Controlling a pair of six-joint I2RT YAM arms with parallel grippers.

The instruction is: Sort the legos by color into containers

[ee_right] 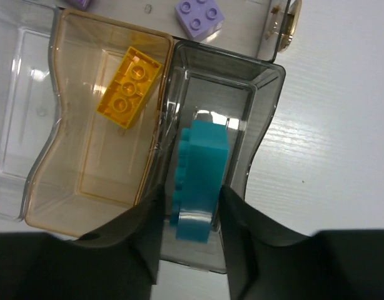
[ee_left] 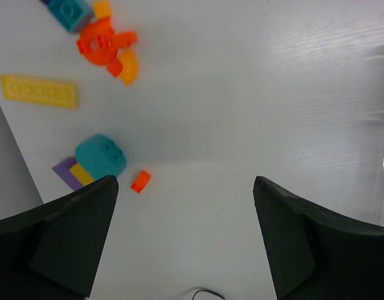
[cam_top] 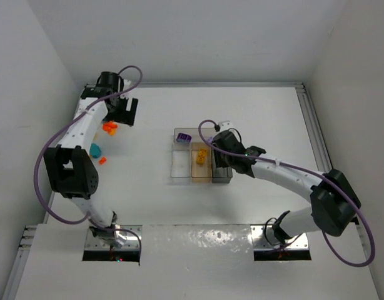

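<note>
My right gripper [ee_right: 191, 206] is opening to let go of a teal-blue brick [ee_right: 201, 175], on edge over the smoky grey bin [ee_right: 254, 81] at the right end of the tray [cam_top: 179, 169]. The amber middle bin [ee_right: 67, 156] holds a yellow brick [ee_right: 129, 86]. A purple brick [ee_right: 199, 15] lies in the long bin behind. My left gripper [ee_left: 184, 184] is open and empty above the table at the far left. Ahead of it lie a small orange brick [ee_left: 141, 181], a rounded teal brick [ee_left: 101, 155] on purple and yellow pieces, a yellow plate [ee_left: 39, 91] and an orange ring piece [ee_left: 103, 45].
The clear left bin [ee_right: 17, 94] has nothing in it. The loose bricks lie close to the left wall [cam_top: 48, 75]. The right arm [cam_top: 286, 175] stretches across the table's right half to the tray.
</note>
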